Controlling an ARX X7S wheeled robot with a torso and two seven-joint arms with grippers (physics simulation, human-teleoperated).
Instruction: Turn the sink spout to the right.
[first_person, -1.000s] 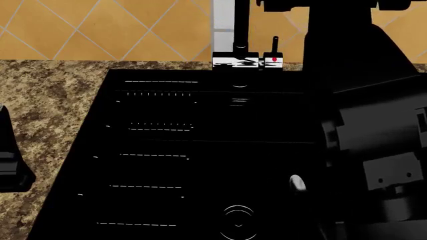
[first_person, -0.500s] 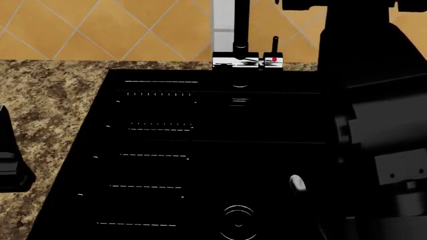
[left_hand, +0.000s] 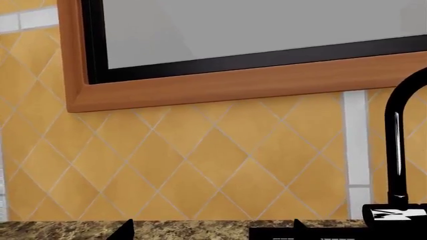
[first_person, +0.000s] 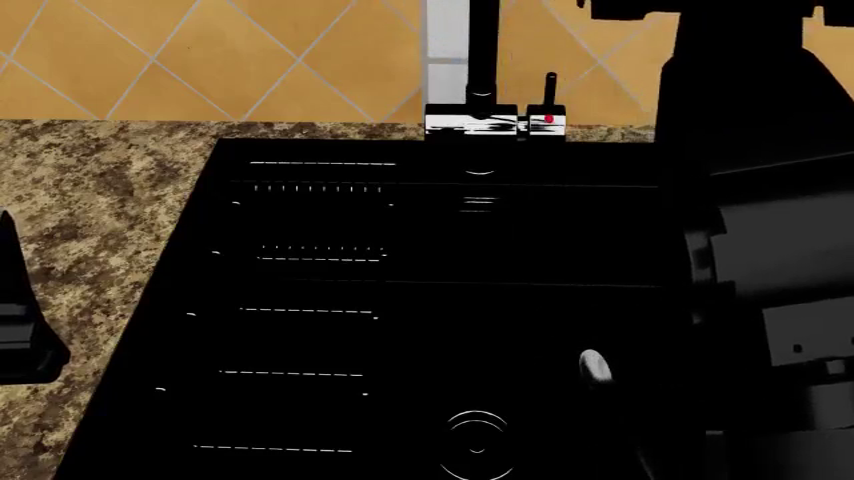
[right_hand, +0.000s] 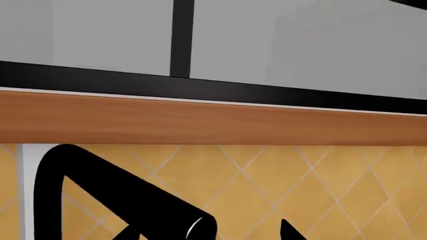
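Observation:
The sink spout (first_person: 481, 50) is a slim black pipe rising from a chrome base (first_person: 471, 122) behind the black sink (first_person: 400, 220); its top leaves the head view. The left wrist view shows the spout (left_hand: 398, 150) far to one side, bending over at the top. My left gripper (left_hand: 212, 235) is open over the counter with nothing between its fingertips (left_hand: 127, 232). In the right wrist view the spout's arch and outlet end (right_hand: 133, 200) fill the lower corner. My right gripper (right_hand: 210, 235) is open there, with one fingertip (right_hand: 291, 232) beside the outlet; touching or not, I cannot tell.
A short black lever with a red dot (first_person: 549, 100) stands right of the spout base. My bulky right arm (first_person: 761, 200) covers the sink's right side. Speckled granite counter (first_person: 94, 200) lies left, the round drain (first_person: 477, 445) near the front. A wood-framed window (left_hand: 233, 82) sits above the tiled wall.
In the head view my right arm has shifted to the right, baring more tile beside the lever. The spout, lever and left gripper look unchanged.

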